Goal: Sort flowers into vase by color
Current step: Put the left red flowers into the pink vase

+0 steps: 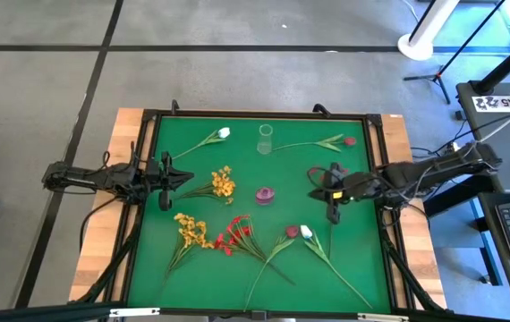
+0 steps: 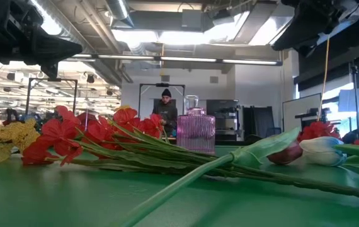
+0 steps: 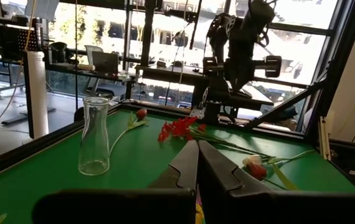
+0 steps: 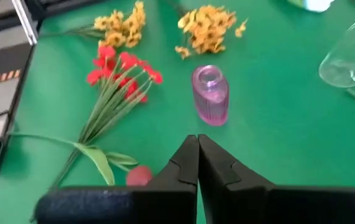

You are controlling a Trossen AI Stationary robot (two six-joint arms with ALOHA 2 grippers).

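Flowers lie flat on the green table. A white tulip and a dark red tulip lie near the far edge. Two yellow-orange clusters, a red cluster and a dark red and white tulip pair lie nearer. Another red cluster lies beside my right gripper. A clear vase and a pink vase stand upright mid-table. My left gripper hovers at the table's left, shut. My right gripper is shut too, pointing toward the pink vase.
A raised black frame rims the green table. The middle holds both vases and most blossoms; bare green shows along the near left corner and between the arms and the vases. A person stands far off in the room behind.
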